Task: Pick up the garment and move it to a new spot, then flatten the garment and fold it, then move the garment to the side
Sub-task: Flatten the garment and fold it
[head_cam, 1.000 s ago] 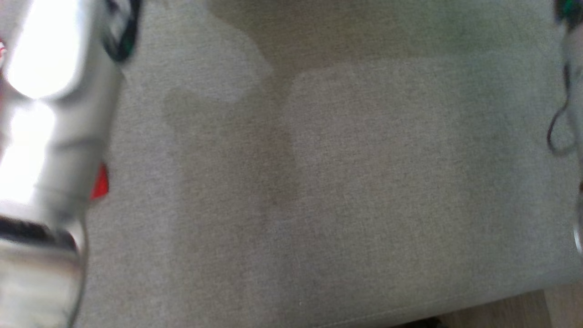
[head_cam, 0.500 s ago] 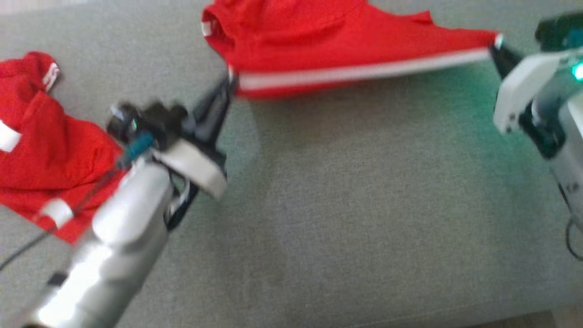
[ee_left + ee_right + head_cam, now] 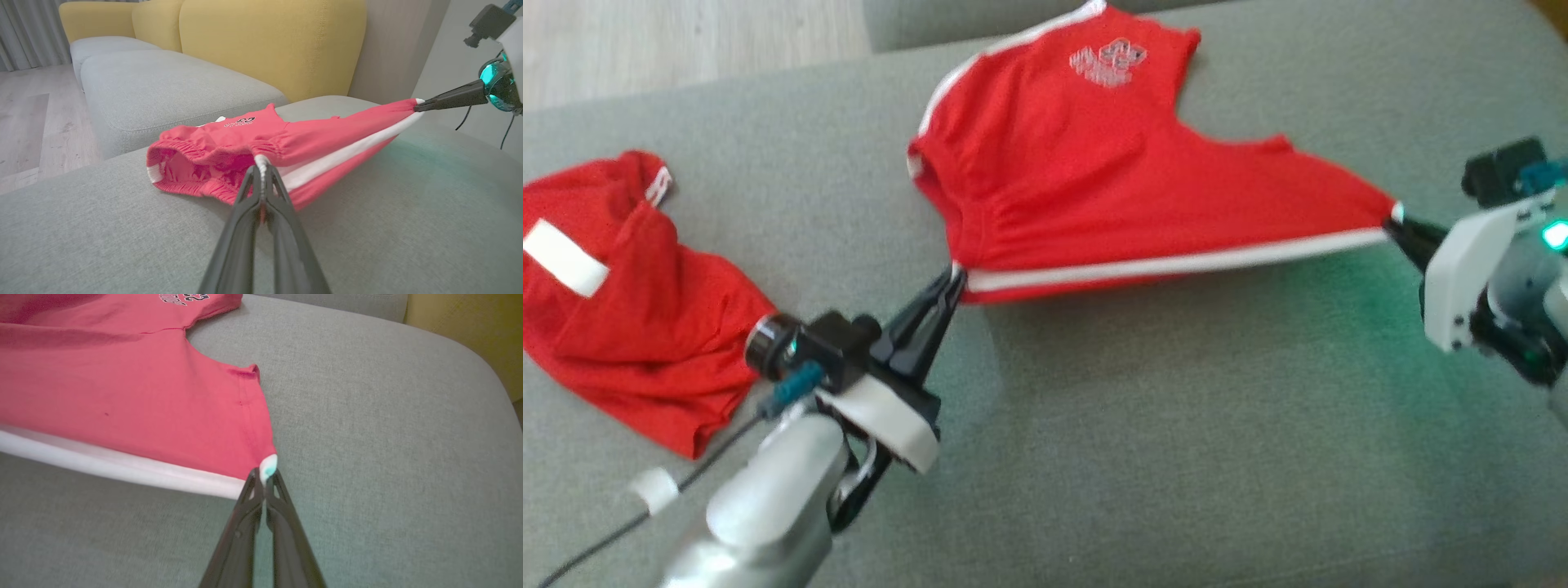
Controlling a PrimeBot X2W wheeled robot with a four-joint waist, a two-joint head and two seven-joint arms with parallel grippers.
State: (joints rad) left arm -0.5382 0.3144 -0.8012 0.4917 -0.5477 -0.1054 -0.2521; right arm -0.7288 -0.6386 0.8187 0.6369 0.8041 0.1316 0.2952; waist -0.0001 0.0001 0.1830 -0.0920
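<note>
While I watch from the head view, the red shorts (image 3: 1094, 180) lie across the far middle of the grey sofa cushion (image 3: 1176, 425). Their near edge is drawn into a taut line running left to right. A white side stripe (image 3: 1176, 263) follows that near edge from end to end. The far leg, bearing a small printed logo (image 3: 1107, 61), rests flat on the cushion towards its far rim. The gathered elastic waistband (image 3: 184, 163) opens to the left, its lower part touching the cushion.

The left gripper (image 3: 956, 276) is clenched on the waistband corner at the left end of the stripe, its two dark fingers pressed together with the white fabric pinched between the tips. The right gripper (image 3: 1392, 222) is likewise clamped on the hem corner at the right end of the stripe, with a tuft of white cloth showing between its tips. Both held corners sit slightly above the cushion, and the edge between them casts a shadow beneath.

A green light (image 3: 1553, 235) glows on the right wrist and tints the cushion near it. A second red garment (image 3: 629, 327) with white patches lies crumpled at the left, well apart from the shorts. Yellow backrests (image 3: 269, 45) rise beyond a neighbouring grey cushion, and pale wooden floor (image 3: 686, 41) shows at the far left.
</note>
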